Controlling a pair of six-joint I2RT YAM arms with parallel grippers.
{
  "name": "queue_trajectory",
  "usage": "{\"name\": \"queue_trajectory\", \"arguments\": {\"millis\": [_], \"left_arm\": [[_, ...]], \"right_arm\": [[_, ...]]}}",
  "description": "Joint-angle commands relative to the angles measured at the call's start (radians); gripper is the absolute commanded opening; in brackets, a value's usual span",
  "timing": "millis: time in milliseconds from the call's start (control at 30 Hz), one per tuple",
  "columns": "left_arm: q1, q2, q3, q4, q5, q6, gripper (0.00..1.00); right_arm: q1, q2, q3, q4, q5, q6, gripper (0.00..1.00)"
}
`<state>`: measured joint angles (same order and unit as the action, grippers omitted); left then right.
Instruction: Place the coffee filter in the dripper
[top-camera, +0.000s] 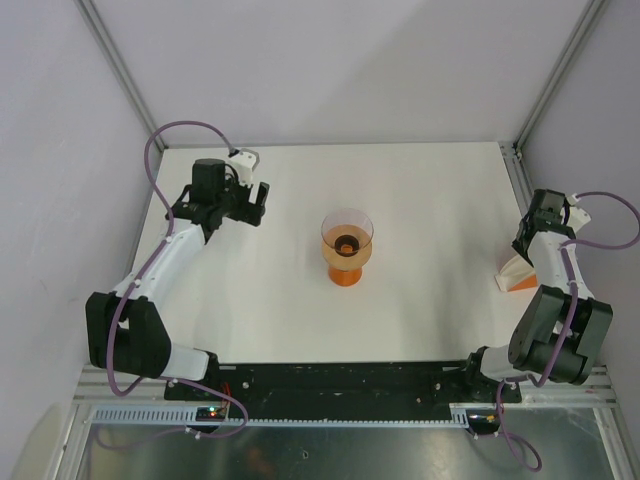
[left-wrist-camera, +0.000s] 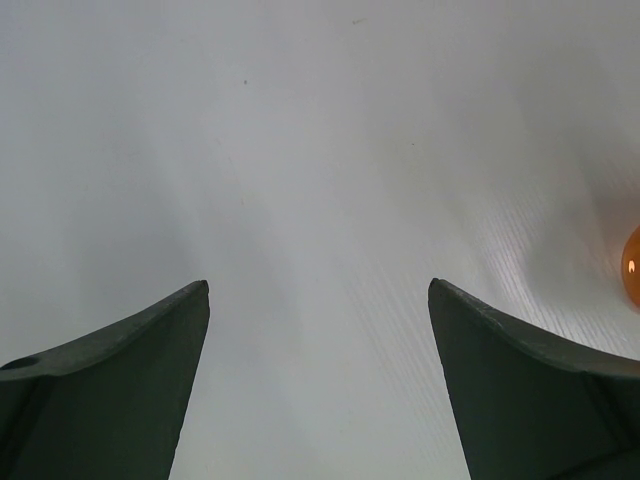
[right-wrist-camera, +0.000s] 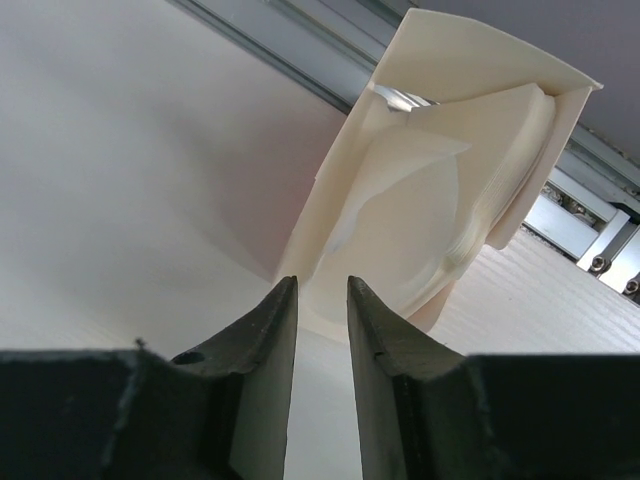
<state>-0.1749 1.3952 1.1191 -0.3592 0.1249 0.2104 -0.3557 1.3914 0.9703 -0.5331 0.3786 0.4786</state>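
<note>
Coffee filter (right-wrist-camera: 400, 230) just beyond narrowly parted right fingers (right-wrist-camera: 270, 340), grasp unclear, left fingers (left-wrist-camera: 150, 340) released

White shells over black joints clad the left arm (top-camera: 160, 262) and right arm (top-camera: 549, 262), each trailing a purple cable (top-camera: 155, 150) (looped at the wrist); left gripper (left-wrist-camera: 320, 290) and right gripper (right-wrist-camera: 322, 282) carry dark grey tapered fingers (left-wrist-camera: 120, 380).
</note>
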Motion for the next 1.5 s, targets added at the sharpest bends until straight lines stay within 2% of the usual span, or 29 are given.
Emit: {"name": "queue_trajectory", "arguments": {"millis": [0, 467, 767, 1300, 1400, 1467], "left_arm": [[0.01, -0.001, 0.008, 0.037, 0.023, 0.002, 0.94], [0.014, -0.005, 0.006, 0.036, 0.037, 0.0, 0.94], [0.015, -0.003, 0.005, 0.036, 0.045, 0.003, 0.94], [0.015, -0.004, 0.005, 0.036, 0.049, 0.005, 0.94], [0.015, -0.002, 0.005, 0.036, 0.052, 0.004, 0.94], [0.015, -0.002, 0.006, 0.036, 0.052, 0.004, 0.94]], "right_arm": [[-0.004, -0.014, -0.002, 0.036, 0.053, 0.021, 0.31], [-0.008, -0.002, -0.023, 0.104, 0.048, 0.017, 0.28], [-0.008, 0.016, -0.024, 0.101, 0.049, 0.018, 0.24], [-0.009, 0.028, -0.051, 0.1, 0.064, 0.022, 0.23], [-0.008, 0.023, -0.051, 0.105, 0.065, 0.023, 0.19], [-0.008, 0.017, -0.053, 0.109, 0.063, 0.022, 0.12]]}}
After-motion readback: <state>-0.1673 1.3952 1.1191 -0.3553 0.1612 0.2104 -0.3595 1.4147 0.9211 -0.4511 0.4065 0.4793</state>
